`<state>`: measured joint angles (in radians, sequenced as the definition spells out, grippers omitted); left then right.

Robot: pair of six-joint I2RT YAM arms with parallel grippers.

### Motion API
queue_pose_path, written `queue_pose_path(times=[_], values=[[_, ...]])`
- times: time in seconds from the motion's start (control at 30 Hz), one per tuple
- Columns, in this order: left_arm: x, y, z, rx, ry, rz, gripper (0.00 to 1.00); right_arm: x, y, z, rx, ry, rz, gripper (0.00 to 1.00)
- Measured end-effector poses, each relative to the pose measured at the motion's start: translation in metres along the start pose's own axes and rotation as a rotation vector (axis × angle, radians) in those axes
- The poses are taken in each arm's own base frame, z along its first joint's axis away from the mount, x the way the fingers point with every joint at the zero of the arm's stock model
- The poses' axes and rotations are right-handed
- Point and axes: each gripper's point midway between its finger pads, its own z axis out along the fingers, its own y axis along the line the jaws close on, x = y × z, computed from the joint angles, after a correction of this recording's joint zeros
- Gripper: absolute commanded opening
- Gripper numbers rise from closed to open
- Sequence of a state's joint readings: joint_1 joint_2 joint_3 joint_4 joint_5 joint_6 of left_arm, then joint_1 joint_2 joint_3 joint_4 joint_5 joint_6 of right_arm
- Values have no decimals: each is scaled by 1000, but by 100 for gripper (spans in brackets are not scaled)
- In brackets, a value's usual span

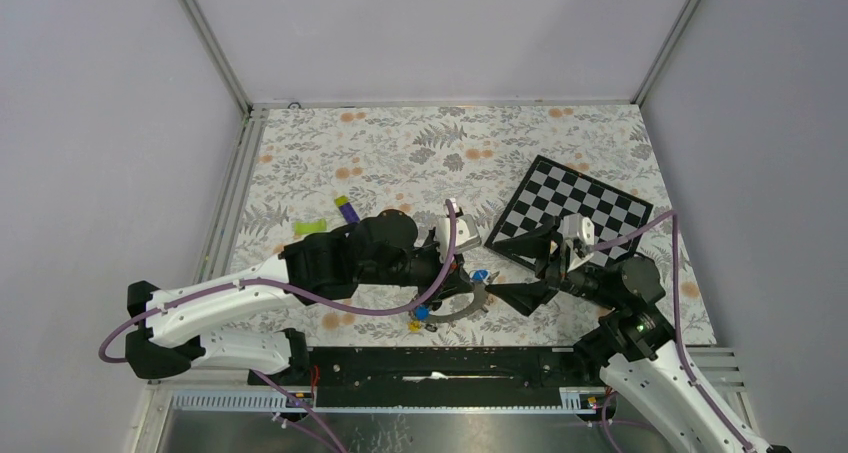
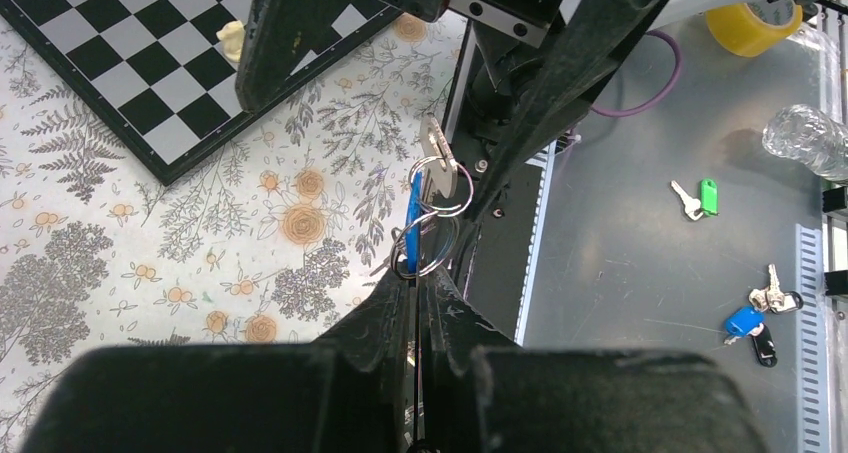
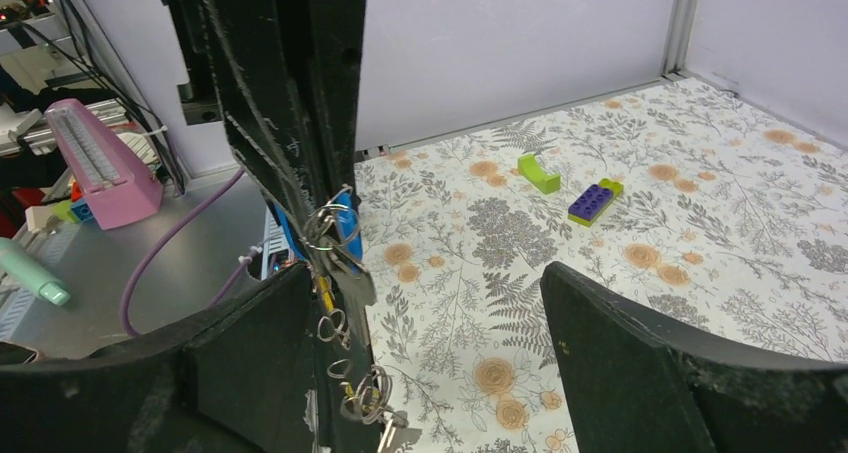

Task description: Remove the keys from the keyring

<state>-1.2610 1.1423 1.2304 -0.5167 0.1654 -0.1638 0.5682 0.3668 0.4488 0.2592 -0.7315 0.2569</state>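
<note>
1. My left gripper (image 2: 415,298) is clenched tight; pinched between its fingers is a thin edge that I take to be the keyring (image 1: 468,310), held up off the floral tablecloth (image 1: 400,153); in the overhead view the ring's grey arc curves out just below my left fingertips.
2. The keys (image 2: 432,188) hang in a bunch just past my left fingertips; a blue-headed one and a plain silver one show on small split rings, and more rings and keys dangle lower down the ring in my right wrist view; every key I can see here sits on the ring, so I judge the removal proper is not yet done.
3. A few loose keys (image 2: 760,318) lie on the grey metal surface beyond the table edge; whether they came off this ring I cannot tell.
4. My right gripper (image 3: 425,283) is spread wide and grasps nothing; the bunch hangs inside the gap, just beside my one finger (image 3: 250,363) and well apart from the other; no pad touches a key, as far as I can tell.
5. What is left: close my right fingers on one key and work it off while my left holds the ring steady.
</note>
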Motion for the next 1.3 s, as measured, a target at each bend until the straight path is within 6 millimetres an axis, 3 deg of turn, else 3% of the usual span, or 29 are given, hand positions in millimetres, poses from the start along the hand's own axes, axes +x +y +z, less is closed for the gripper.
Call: queue_pose_path(times=[0.57,0.8,1.03,1.3], values=[[-3,-1,0,15,-10,-5,0,1,-15,7,52,-15,30,87],[-5,-3,0,27,-16,-7,0,-3,-14,8,50,-39,40,81],[-5,-1,0,24,-18,-9,0,-2,-15,6,52,-28,4,62],[-8,-3,0,36,-29,-8,0,-9,-1,7,-20,-30,-11,59]])
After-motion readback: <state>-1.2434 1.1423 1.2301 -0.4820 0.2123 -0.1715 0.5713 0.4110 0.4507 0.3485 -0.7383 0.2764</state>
